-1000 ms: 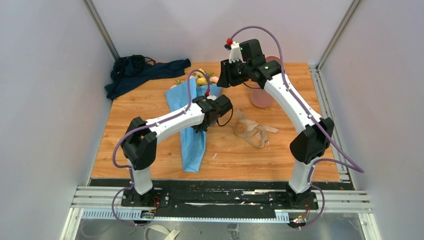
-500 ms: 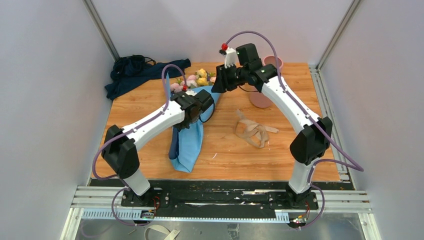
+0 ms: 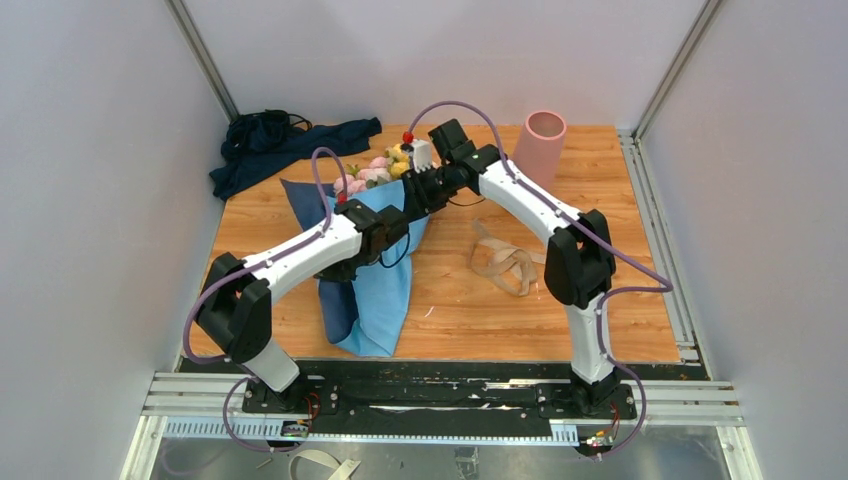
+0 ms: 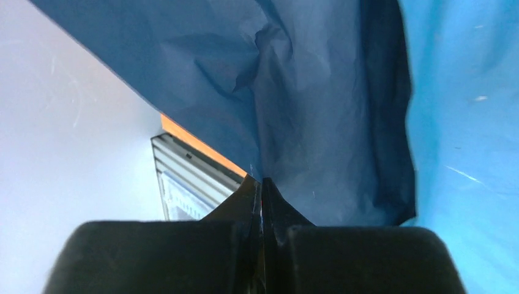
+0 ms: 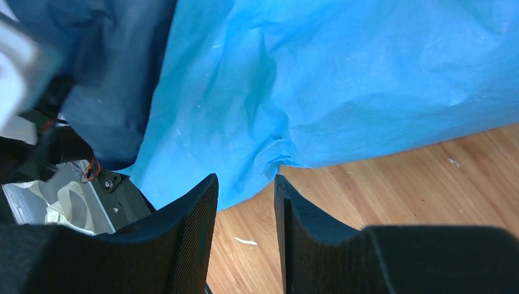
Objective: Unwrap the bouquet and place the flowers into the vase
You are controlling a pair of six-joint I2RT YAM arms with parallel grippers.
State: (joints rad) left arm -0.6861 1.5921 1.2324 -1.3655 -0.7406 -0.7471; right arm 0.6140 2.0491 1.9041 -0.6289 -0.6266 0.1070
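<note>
**Carefully now: thin paper under tension**

Left gripper [image 4: 262, 185] pinches shut on a fold of the crinkled blue paper wrap [image 3: 385, 295] at centre frame. Right gripper [image 5: 245, 184] hangs half-open and empty above it. A hard pull may tear the paper or scatter the pink and yellow flowers [image 3: 372, 170], well apart from the tall matte pink vase [image 3: 540, 145] at upper right.

You see the paper wrap [image 3: 385, 300] lying on the table [image 3: 620, 300], a bit left of the middle, with one end near you. The flowers [image 3: 375, 170] stick out at its far end. The cloth heap [image 3: 280, 145] lies behind them, in the far left corner. The vase [image 3: 540, 148] stands upright at the far edge, right of the flowers and apart from them. The ribbon [image 3: 510, 262] lies right of the paper wrap, in front of the vase.
</note>
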